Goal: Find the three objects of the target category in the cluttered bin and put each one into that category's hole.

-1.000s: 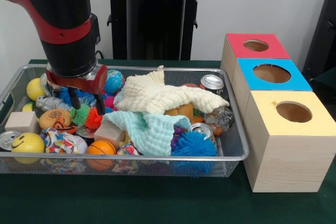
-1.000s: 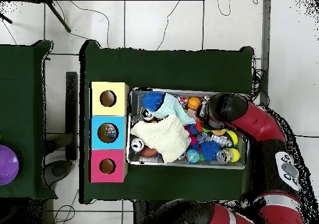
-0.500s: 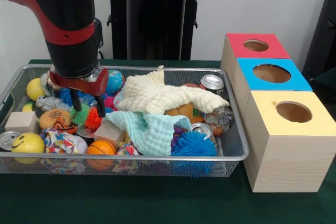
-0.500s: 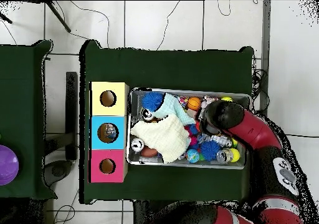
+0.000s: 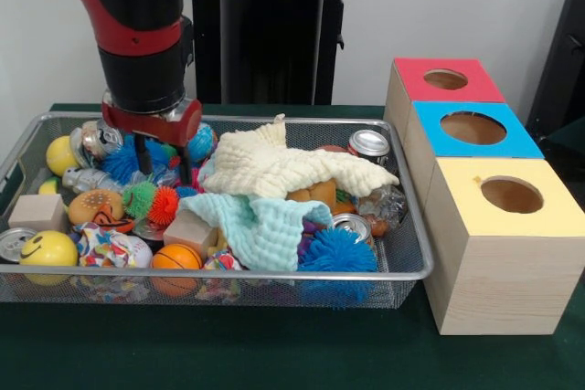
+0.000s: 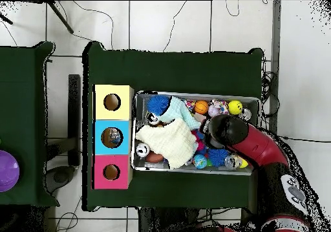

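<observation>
The bin (image 5: 274, 276) is a silver wire-mesh tray full of toys; it also shows in the overhead view (image 6: 194, 94). My gripper (image 5: 164, 167) hangs over its left rear part, open and holding nothing. Its fingers (image 5: 186, 168) hover just above a blue spiky ball (image 5: 123, 160), a green spiky ball (image 5: 139, 198) and a red-orange spiky ball (image 5: 164, 205). To the right of the bin stand a red box (image 5: 445, 79), a blue box (image 5: 473, 128) and a yellow box (image 5: 512, 196), each with a round hole on top. In the overhead view the arm (image 6: 227, 130) hides the gripper.
A cream cloth (image 5: 283, 166) and a mint cloth (image 5: 260, 226) cover the bin's middle. Around them lie two cans (image 5: 369, 143), another blue spiky ball (image 5: 336, 251), a smiley ball (image 5: 47, 248), a small basketball (image 5: 175, 258) and wooden blocks (image 5: 38, 212).
My gripper has sunk a little and moved right, towards the far side of the bin. It stays open and empty. The toys have not visibly moved.
</observation>
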